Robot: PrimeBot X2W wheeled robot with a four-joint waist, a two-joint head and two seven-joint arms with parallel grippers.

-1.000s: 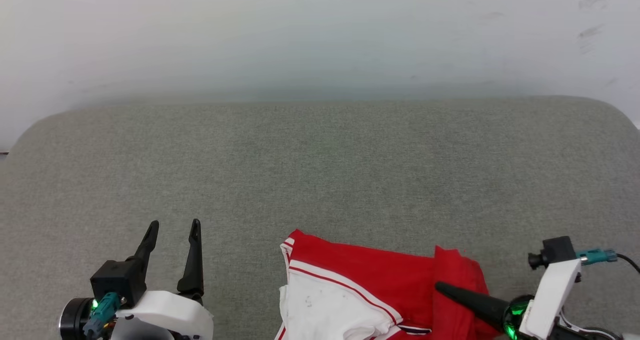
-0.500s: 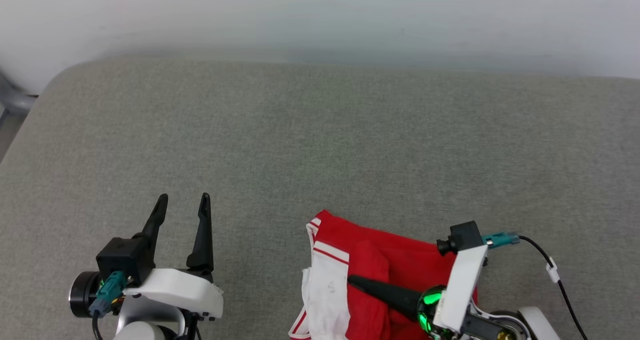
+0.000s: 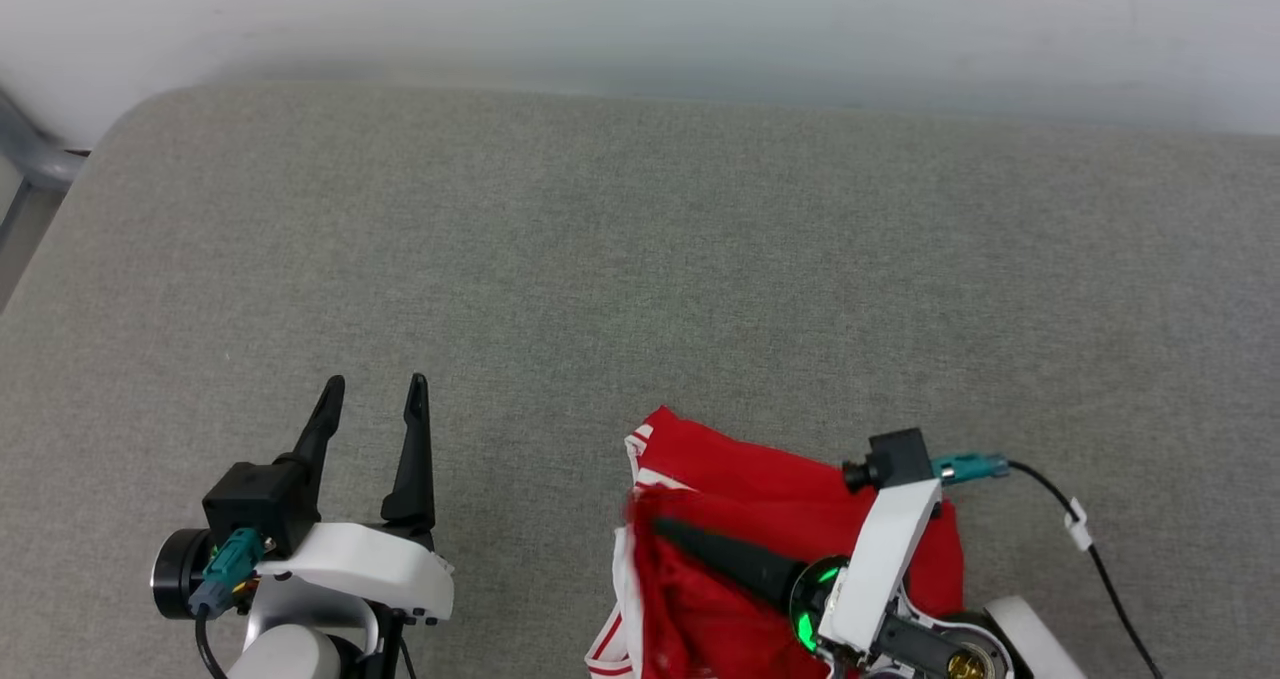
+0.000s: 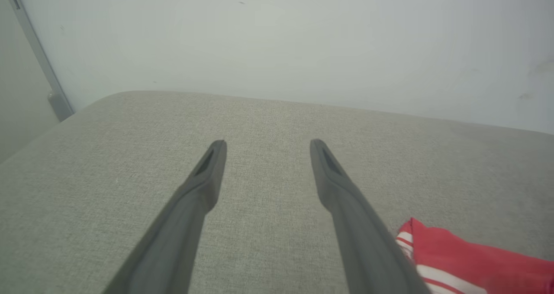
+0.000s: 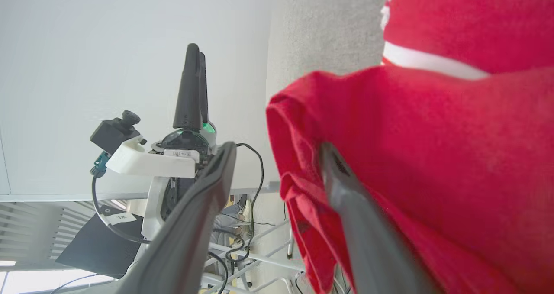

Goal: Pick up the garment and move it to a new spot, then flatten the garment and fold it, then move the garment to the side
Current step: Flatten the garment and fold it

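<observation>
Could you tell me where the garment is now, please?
In the head view, the garment sits bunched at the lower right of the grey cushion, draped over the right pincer's finger.

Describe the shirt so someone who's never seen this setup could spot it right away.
Start with the wide grey fabric-covered surface against the pale wall. At its near edge, right of centre, lies a crumpled bright red T-shirt with white striped trim. It is the only red, soft thing there, draped on the right hand.

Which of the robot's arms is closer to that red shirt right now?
Right. The right gripper is at the garment, fingers apart, with red cloth lying against one finger. The left gripper hovers apart from it, off to its left over the grey cushion.
</observation>
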